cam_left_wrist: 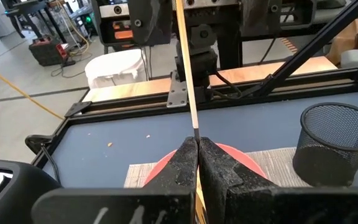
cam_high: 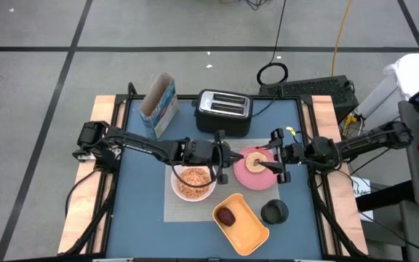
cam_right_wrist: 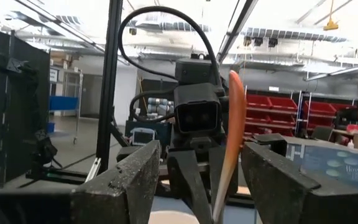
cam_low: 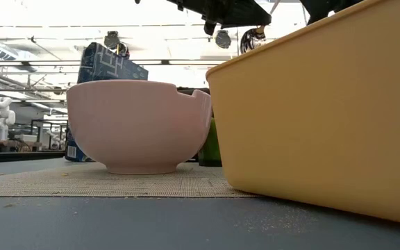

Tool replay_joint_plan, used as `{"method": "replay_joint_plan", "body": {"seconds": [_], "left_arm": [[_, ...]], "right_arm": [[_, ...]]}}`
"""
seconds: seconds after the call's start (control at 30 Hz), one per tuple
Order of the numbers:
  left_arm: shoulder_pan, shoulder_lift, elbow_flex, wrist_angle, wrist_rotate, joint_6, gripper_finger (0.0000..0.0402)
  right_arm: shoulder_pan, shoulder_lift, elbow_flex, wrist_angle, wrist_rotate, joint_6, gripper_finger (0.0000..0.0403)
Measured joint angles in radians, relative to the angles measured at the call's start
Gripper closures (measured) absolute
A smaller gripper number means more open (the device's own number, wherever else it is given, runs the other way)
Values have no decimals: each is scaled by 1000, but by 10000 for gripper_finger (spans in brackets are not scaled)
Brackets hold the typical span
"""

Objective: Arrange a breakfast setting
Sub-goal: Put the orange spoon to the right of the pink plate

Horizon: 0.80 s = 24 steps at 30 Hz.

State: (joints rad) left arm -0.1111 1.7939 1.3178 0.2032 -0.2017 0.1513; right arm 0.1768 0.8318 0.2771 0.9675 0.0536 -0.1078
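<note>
Blue worktop (cam_high: 140,211) carries a grey placemat (cam_high: 195,207). On it the bowl (cam_high: 193,183) sits beside the pink plate (cam_high: 253,169) bearing the bread (cam_high: 254,163). Left hand (cam_high: 228,158), clenched on a thin stick (cam_left_wrist: 187,74), hangs at the plate's edge. Right hand (cam_high: 276,154), fingers spread and empty, hovers over the plate's other side, slightly nearer the bread.

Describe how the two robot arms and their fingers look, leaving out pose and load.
Both arms are dark, slim and jointed, with black cables running along them. The left gripper and right gripper each end in two fingers that are black, blocky and rough-textured.
</note>
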Motion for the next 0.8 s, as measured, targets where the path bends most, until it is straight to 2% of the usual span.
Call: {"method": "replay_joint_plan", "body": {"seconds": [0.27,0.43,0.5,0.57,0.63,0.8], "left_arm": [[-17,-15,0,-64,3,-5,394],[-24,-55,0,-190,21,-55,394],[-28,-80,-2,-287,34,-84,394],[-28,-91,1,-317,56,-114,394],[-28,-117,-1,-417,80,-141,394],[-28,-149,-2,-523,153,-212,394]], "right_arm": [[0,-149,0,-229,2,83,185],[0,-233,0,-323,2,108,185],[0,-256,0,-323,2,109,185],[0,-282,1,-323,2,132,185],[0,-290,16,-337,3,160,185],[-1,-270,116,-476,8,173,185]]}}
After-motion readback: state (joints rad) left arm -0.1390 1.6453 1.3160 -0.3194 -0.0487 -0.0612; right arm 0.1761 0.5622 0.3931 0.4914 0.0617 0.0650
